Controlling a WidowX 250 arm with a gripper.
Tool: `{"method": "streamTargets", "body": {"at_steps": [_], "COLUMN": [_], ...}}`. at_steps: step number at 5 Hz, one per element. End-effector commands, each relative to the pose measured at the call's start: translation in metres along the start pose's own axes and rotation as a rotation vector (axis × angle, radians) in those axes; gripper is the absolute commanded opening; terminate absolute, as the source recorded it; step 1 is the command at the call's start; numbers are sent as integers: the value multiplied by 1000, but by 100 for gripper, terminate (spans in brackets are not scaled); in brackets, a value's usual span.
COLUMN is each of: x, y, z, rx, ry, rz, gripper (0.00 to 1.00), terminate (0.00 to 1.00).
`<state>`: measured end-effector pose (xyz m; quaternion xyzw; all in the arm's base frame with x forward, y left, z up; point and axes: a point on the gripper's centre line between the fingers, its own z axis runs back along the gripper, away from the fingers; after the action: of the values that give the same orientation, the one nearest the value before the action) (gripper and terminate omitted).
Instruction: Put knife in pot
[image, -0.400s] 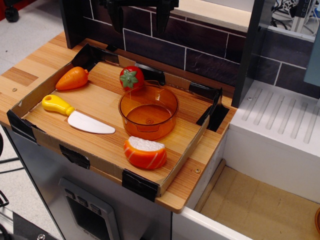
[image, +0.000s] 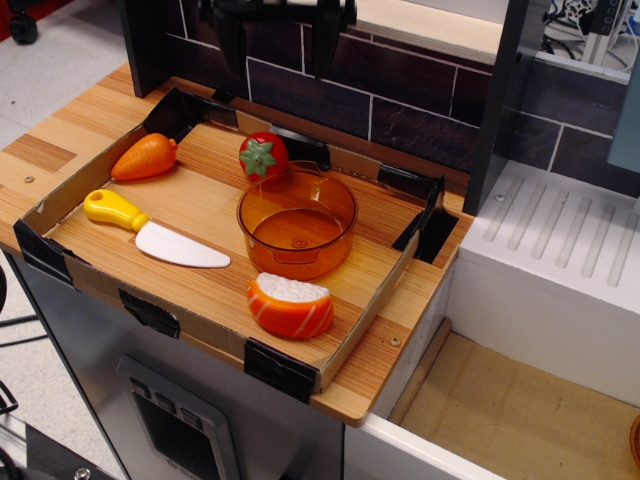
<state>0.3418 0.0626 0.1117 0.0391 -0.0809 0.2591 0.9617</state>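
Note:
The knife has a yellow handle and a broad white blade. It lies flat at the left of the wooden board, blade pointing right toward the pot. The pot is round, translucent orange and empty, and stands at the board's middle. My gripper hangs at the top of the view, above the back edge of the tray. Its two black fingers point down and stand apart with nothing between them. It is well above and behind the knife and the pot.
An orange toy carrot lies at back left. A red tomato sits just behind the pot. An orange-and-white half-round food piece lies in front of the pot. A low cardboard rim rings the board. A white sink unit stands at right.
The gripper has shifted very slightly at the top of the view. The knife, the pot and the other toys have not moved.

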Motion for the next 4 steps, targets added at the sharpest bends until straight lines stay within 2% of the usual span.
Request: {"method": "streamTargets", "body": {"at_steps": [1, 2, 3, 4], "x": [-16, -23, -31, -42], "y": [34, 50, 65, 82], "z": [1, 0, -7, -18], "rx": [5, -27, 13, 4], "ry": [-30, -92, -65, -59], "rz": [355, 572, 775, 878], "gripper": [100, 100, 100, 100], "terminate": [0, 0, 0, 0]}}
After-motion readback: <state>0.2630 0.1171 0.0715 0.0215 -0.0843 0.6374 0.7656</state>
